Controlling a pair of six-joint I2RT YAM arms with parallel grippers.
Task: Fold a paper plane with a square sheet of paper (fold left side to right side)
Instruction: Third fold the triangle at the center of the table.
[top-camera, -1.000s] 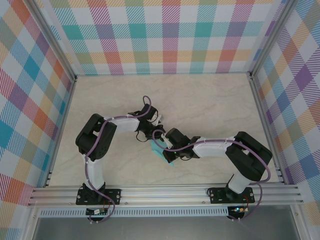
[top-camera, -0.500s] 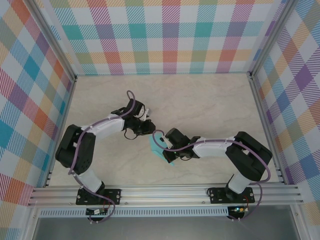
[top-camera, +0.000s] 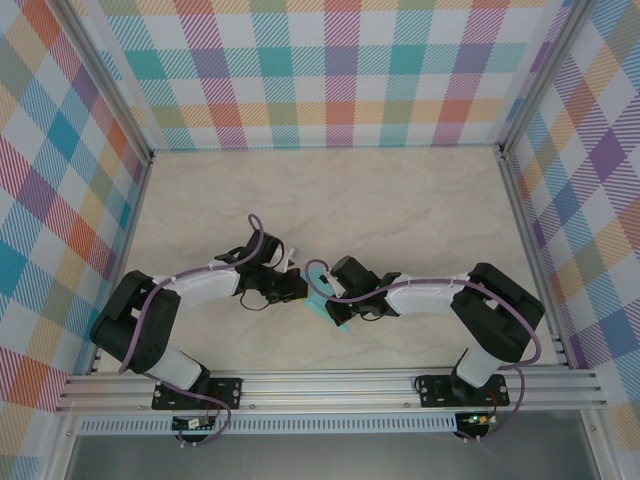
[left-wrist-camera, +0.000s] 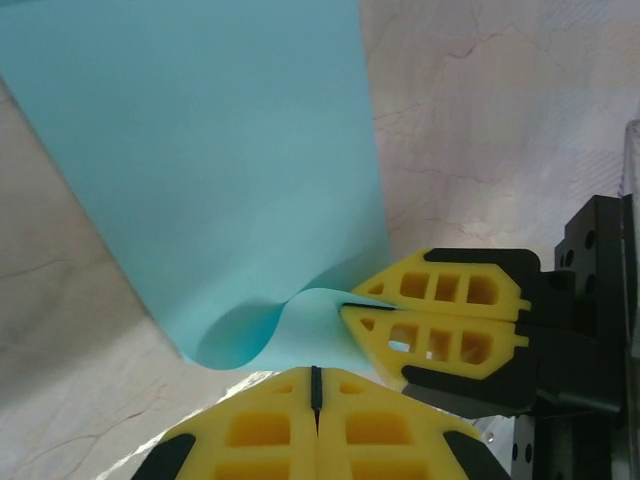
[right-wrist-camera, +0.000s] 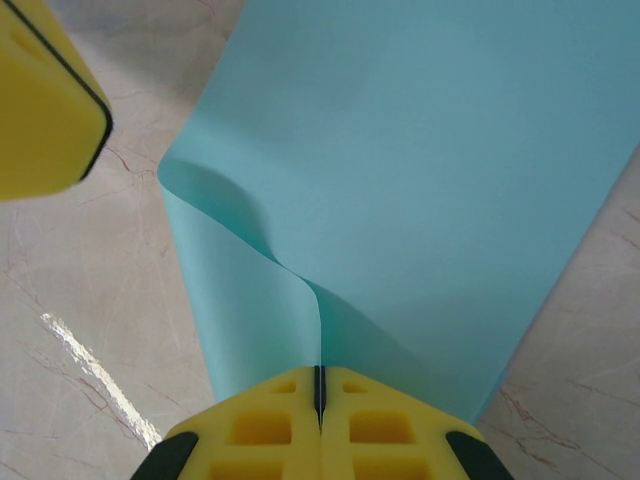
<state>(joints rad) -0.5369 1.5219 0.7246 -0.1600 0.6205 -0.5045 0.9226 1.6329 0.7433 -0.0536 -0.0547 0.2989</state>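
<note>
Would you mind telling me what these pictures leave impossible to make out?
- Left wrist view: the paper runs off the top edge; whether the shut left gripper touches its curl is unclear.
- Right wrist view: the paper runs off the top and right edges beyond the right gripper, so its full shape is unseen.
- Top view: both grippers cover most of the paper, hiding its outline and folds.

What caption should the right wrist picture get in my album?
Right pincer pinches the curled edge of the turquoise paper.
</note>
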